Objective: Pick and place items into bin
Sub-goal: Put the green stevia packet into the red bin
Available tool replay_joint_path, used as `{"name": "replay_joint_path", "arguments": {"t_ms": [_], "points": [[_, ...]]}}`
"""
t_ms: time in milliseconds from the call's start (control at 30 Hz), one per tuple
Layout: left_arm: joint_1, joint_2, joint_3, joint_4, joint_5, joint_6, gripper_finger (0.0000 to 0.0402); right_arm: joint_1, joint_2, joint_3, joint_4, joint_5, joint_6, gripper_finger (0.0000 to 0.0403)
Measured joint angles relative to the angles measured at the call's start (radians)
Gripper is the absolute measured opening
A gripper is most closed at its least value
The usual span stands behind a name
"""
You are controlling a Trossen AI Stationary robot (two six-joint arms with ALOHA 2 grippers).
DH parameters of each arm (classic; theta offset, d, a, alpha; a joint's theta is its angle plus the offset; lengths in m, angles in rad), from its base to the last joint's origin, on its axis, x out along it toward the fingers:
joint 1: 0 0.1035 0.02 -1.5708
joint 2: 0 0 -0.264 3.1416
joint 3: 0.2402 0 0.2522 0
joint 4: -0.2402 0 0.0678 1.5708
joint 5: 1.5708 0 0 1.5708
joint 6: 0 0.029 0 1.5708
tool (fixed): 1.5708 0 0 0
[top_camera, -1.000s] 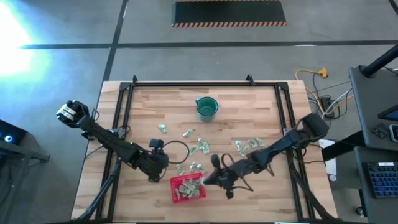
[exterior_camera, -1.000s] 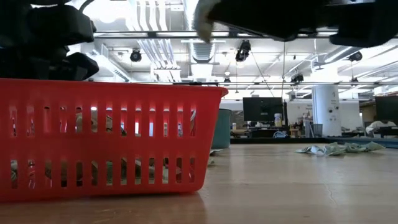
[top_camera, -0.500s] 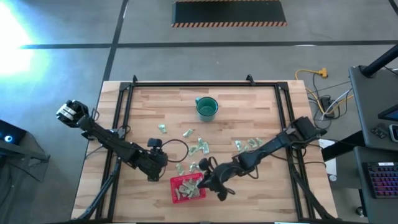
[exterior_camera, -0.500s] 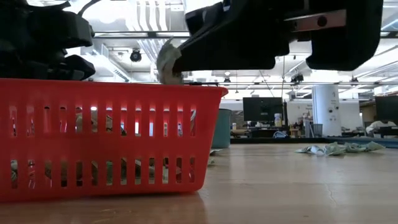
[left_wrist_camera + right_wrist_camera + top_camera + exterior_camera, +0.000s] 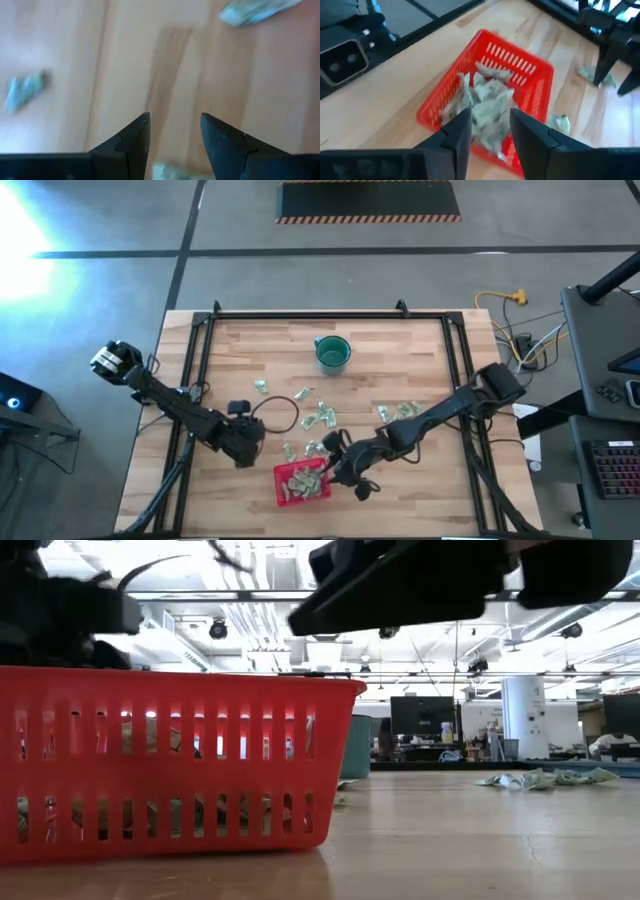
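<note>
The red bin stands near the table's front edge and holds several pale green packets. My right gripper hangs open over the bin's right wall, with nothing between its fingers. More packets lie loose on the wood behind the bin and to the right. My left gripper stands open just left of the bin, pointing down at the table. One packet lies on the wood below its fingers, and I see no touch.
A teal cup stands at the table's far middle. A black cable loop lies beside the left arm. Black frame rails run along the table's left, right and far edges. Bare wood lies right of the bin.
My right gripper lowered a packet over the bin's right wall, tipped its fingers more downward, and opened. The packet is gone from its fingertips. My left gripper has rolled a little at the wrist above the same spot.
</note>
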Motion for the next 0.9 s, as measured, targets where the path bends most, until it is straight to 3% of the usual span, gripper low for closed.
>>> {"name": "replay_joint_path", "arguments": {"t_ms": [200, 400, 767, 900], "points": [[-0.015, 0.0, -0.009, -0.062, 0.003, -0.118, 0.0158, 0.017, -0.059, -0.004, -0.124, 0.0, 0.046, 0.0132], [-0.017, 0.001, -0.011, -0.063, 0.032, -0.225, 0.0158, 0.026, -0.081, -0.004, -0.16, 0.0, 0.064, 0.0125], [-0.017, 0.002, -0.082, -0.099, 0.145, -0.566, 0.0157, 0.03, -0.082, -0.005, -0.226, 0.0, 0.086, 0.0119], [-0.016, 0.002, -0.091, -0.124, 0.158, -0.614, 0.0157, 0.03, -0.082, -0.005, -0.228, 0.0, 0.091, 0.0116]]}}
